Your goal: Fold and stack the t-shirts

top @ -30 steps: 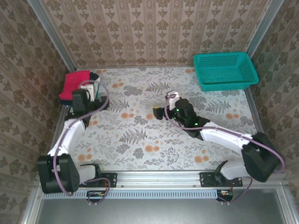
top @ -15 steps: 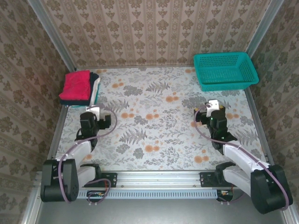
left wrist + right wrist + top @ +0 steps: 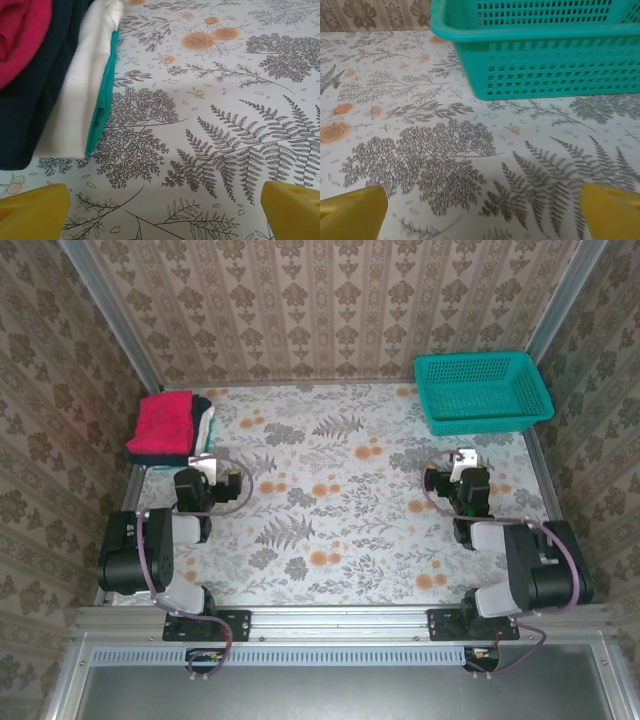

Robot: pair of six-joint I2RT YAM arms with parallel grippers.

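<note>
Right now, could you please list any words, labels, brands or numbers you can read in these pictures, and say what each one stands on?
None: no readable text on the stacked t-shirts, the teal basket or the floral tablecloth.

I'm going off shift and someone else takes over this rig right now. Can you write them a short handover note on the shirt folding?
Left gripper: fingers open, holding nothing, low over the table beside the shirts.
Right gripper: fingers open, holding nothing, facing the basket.
Shirts: one folded pile at the table's far left corner, with the red shirt on top, then the navy shirt, white shirt and teal shirt.
Done: these four are folded and stacked.
Left: likely nothing; just confirm.
</note>
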